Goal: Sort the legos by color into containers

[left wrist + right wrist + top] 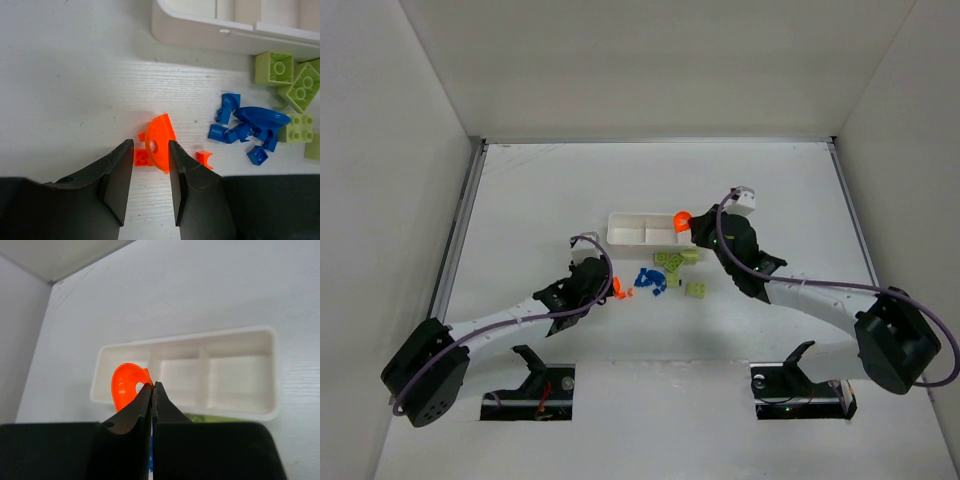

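Observation:
The white tray (638,229) (186,336) has three compartments, and all look bare in the right wrist view. My right gripper (691,226) (152,385) is shut on the rim of an orange-red curved lego (682,218) (125,386), held over the tray's end compartment. My left gripper (607,288) (150,145) is open and low on the table. A second orange-red curved lego (161,140) stands between its tips against the right finger, with a small orange brick (141,158) beside it. Blue legos (650,280) (250,127) and lime green legos (672,261) (292,85) lie in front of the tray.
Another small orange brick (204,159) lies just right of my left fingers. A lone green brick (697,290) sits nearest the arms. White walls enclose the table on the left, right and back.

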